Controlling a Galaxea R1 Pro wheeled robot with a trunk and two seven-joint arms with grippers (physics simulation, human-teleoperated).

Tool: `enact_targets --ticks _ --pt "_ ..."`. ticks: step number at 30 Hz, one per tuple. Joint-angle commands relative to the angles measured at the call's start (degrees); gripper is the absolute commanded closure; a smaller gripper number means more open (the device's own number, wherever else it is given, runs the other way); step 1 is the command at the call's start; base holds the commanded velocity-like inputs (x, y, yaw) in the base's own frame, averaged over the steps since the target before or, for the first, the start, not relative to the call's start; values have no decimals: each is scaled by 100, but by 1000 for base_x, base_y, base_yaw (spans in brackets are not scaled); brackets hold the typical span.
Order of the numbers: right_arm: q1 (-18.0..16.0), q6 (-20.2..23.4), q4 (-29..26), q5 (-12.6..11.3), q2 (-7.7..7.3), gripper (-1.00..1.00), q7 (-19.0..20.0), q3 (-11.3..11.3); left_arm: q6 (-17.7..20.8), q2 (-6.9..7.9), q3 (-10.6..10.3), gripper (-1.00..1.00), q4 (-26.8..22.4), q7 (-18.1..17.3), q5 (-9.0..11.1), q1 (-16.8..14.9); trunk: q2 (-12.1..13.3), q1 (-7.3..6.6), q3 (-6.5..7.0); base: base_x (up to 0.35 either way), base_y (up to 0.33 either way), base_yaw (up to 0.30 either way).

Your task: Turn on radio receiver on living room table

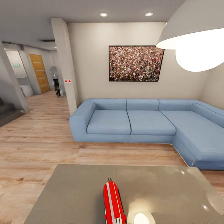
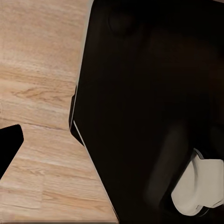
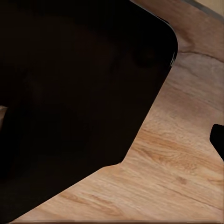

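Note:
The red radio receiver point(image 1: 112, 202) with white stripes stands on the table point(image 1: 71, 193), at the near middle of its glossy grey-brown top. I see it narrow side on, and its dial is hidden. The living room lies beyond it, with a blue L-shaped sofa point(image 1: 140, 121) and a crowd picture point(image 1: 136, 63). In the left wrist view one dark fingertip point(image 2: 8, 147) shows over the wood floor beside my dark body point(image 2: 149, 93). In the right wrist view another dark fingertip point(image 3: 218, 140) shows at the edge, over floor.
A white pendant lamp point(image 1: 196, 34) hangs at the upper right, and its glare lies on the tabletop beside the radio. A strip of plank floor point(image 1: 37, 146) separates table and sofa. A square pillar point(image 1: 67, 62) stands left of the sofa, with a hallway and wooden door point(image 1: 39, 73) beyond.

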Motion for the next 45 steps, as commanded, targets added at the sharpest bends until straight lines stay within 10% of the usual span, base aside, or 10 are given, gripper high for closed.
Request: enact_targets --ticks 1,45 --pt "0 0 0 0 0 -100 0 0 0 0 0 -100 0 0 0 -1 41 -23 9 0 0 0" --pt "0 1 0 -9 0 -100 -9 -9 0 8 0 -100 0 9 0 -2 282 -155 -289 0 0 0"
